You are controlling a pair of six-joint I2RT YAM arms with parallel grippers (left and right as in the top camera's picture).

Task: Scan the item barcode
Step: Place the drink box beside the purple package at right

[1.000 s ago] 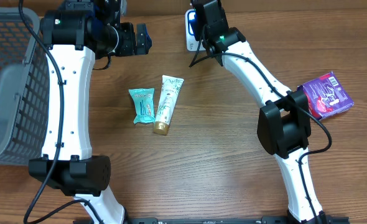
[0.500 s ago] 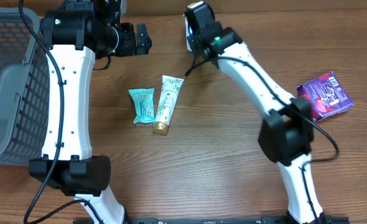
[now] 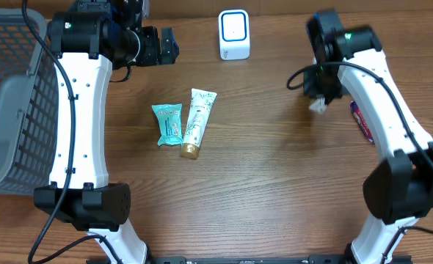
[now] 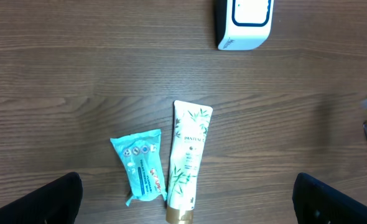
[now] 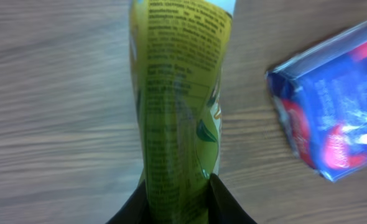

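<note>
Right gripper [image 5: 178, 208], upper right of the overhead frame: closed narrowly on a yellow-green packet [image 5: 177, 93], held above the table [image 3: 275, 191] beside a blue-purple packet [image 5: 333, 106]. Left gripper [image 3: 166, 46], upper left: jaws spread fully wide, holding nothing. Barcode scanner [image 3: 234, 34] at top centre; teal wipes packet [image 3: 168, 123] and Pantene tube [image 3: 197, 122] side by side, centre left.

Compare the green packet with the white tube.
Colour: the green packet is yellow-green with dense print; the white tube is white with leaf sprigs and a gold cap. State: the green packet is clamped in the right end effector; the white tube lies flat on the table, untouched. Neighbours: the green packet is near the box; the white tube lies beside the teal packet. Only the white one is a squeeze tube.
</note>
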